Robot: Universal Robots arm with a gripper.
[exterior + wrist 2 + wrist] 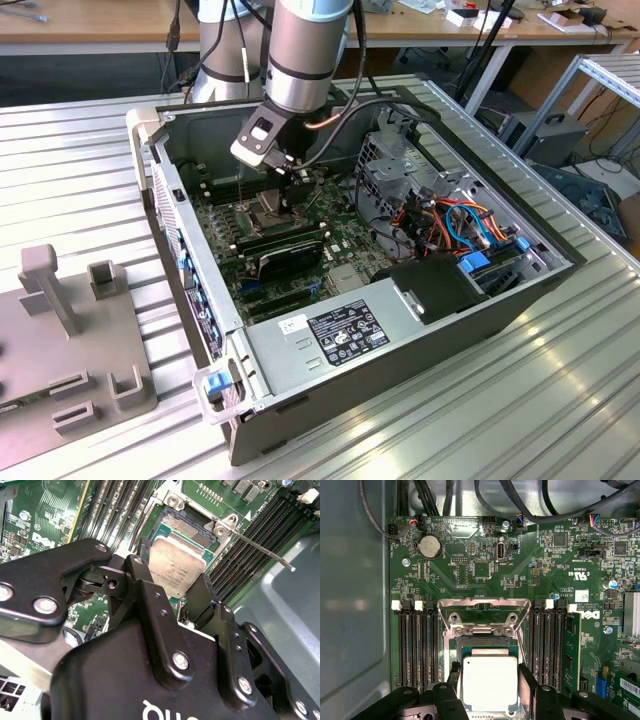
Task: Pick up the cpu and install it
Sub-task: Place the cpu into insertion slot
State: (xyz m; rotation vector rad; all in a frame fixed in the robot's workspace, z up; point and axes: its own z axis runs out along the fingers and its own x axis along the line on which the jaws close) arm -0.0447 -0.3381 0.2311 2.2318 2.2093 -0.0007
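- Reaching down from the table's (560,400) far edge in the exterior view, the arm (305,50) holds its gripper (288,188) inside an open computer case (420,370) lying on its side mid-table.
- In that view the gripper hangs over the motherboard (345,255), toward the case's far corner at the exterior view's left. A grey power-supply box (330,335) fills the case's near edge. A grey fixture (60,340) rests at the table's edge on the exterior view's left.
- In the second wrist view the gripper (172,580) is clenched on the cpu (177,567), with black fingers (145,595) pressing two opposite edges and the silver top facing up.
- There the cpu sits over the socket (185,527) and covers part of it, while a strip of the dark pin field is bare beyond it. The thin socket lever (260,547) sticks out across the memory slots (250,535).
- In the first wrist view the cpu (490,682) lies square in the gripper (489,677), just beside the opened metal load frame (482,611), with memory slots (417,650) on either side.
- I cannot tell whether the cpu is fully seated.
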